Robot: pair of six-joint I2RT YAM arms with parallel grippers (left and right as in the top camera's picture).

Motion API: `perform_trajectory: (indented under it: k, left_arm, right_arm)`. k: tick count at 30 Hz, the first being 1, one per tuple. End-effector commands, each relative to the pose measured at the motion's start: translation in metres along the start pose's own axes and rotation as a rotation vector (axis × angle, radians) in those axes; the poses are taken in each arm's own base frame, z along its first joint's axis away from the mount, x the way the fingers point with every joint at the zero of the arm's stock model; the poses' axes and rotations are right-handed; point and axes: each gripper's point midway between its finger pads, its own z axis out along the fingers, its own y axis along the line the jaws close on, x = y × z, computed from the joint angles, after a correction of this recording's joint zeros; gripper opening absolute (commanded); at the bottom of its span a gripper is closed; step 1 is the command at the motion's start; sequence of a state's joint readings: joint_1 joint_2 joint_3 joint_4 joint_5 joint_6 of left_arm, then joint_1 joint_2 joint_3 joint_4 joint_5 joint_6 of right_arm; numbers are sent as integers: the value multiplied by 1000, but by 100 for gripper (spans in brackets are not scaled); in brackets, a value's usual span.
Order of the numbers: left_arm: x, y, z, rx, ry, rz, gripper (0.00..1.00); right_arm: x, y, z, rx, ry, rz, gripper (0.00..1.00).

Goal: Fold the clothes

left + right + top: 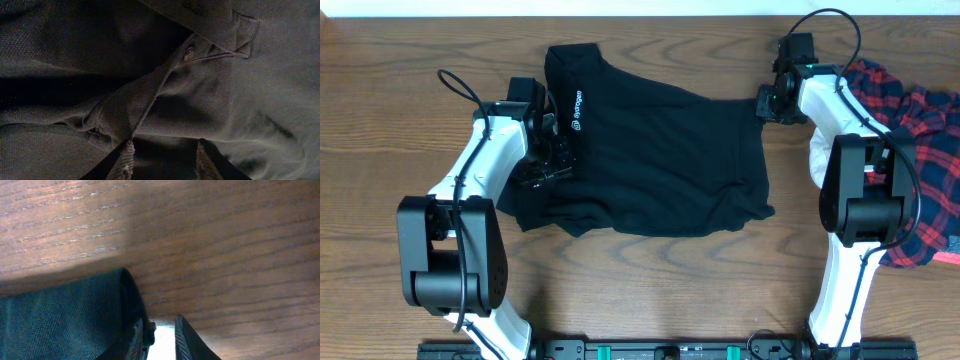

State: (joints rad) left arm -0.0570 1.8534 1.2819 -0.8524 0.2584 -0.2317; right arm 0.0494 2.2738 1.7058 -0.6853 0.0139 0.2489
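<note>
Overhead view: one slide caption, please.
Left gripper and right gripper at opposite sides of black collared shirt on wooden table.

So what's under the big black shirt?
The black shirt lies on the wooden table, which shows around it. Anything else beneath is covered.

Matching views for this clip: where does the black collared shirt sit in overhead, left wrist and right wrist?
Overhead: black collared shirt spread across the middle of the wooden table.
Left wrist: shirt fills the frame, its button above centre.
Right wrist: shirt edge in the lower left corner.
Shared landmark: wooden table grain, overhead and right wrist; left wrist shows only fabric.
</note>
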Motion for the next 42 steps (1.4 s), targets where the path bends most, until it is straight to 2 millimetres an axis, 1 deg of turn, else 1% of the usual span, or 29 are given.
perform_trajectory:
  k: [1,5,9,13,16,19,20,23,25,28,29,30,31,32,34,36,38,40,42]
  left_arm:
    - [4,3,5,-15,18,7,42]
    - [4,3,5,-15,19,6,42]
    - [4,4,5,-15,19,6,42]
    - [4,4,5,-15,19,6,42]
    - [4,3,5,-15,19,6,42]
    - [4,3,5,-15,18,6,42]
    - [4,3,5,-15,18,6,42]
    - [4,4,5,-15,18,6,42]
    - [4,3,5,-15,18,6,42]
    - [4,3,5,-15,18,6,42]
    - [4,3,5,-15,18,6,42]
    - [4,3,5,-15,18,6,42]
    - [4,3,5,-15,19,6,42]
    - [4,3,5,-15,19,6,42]
    - [4,3,5,-15,18,6,42]
    - [4,3,5,-15,18,6,42]
    - [4,3,5,-14,18,6,42]
    - [4,3,5,-14,18,6,42]
    - [4,3,5,-14,16,7,42]
  right_arm:
    - [19,4,27,-4,65,-1,22]
    - [8,6,27,-15,20,0,21]
    - [-11,2,27,16,-61,3,21]
    - [-28,0,31,32,-136,7,22]
    - [-31,2,34,25,-148,7,22]
    - [-30,7,32,0,-143,4,22]
    - [-31,10,28,-18,-143,3,22]
    - [-41,16,8,-47,-178,15,24]
    - [-56,20,-17,-71,-235,18,26]
    - [-73,44,-55,-164,-311,-6,27]
    - [-74,50,-63,-182,-322,-17,29]
    - [-74,55,-70,-196,-325,-23,31]
    - [-71,59,-76,-202,-320,-31,35]
    - [-66,62,-77,-199,-304,-38,35]
    - [-56,60,-75,-179,-267,-38,35]
    - [-37,46,-68,-115,-186,14,28]
    - [-13,24,-63,-6,-94,85,22]
    - [0,9,-63,70,-49,101,22]
    - [8,-1,-64,120,-22,98,24]
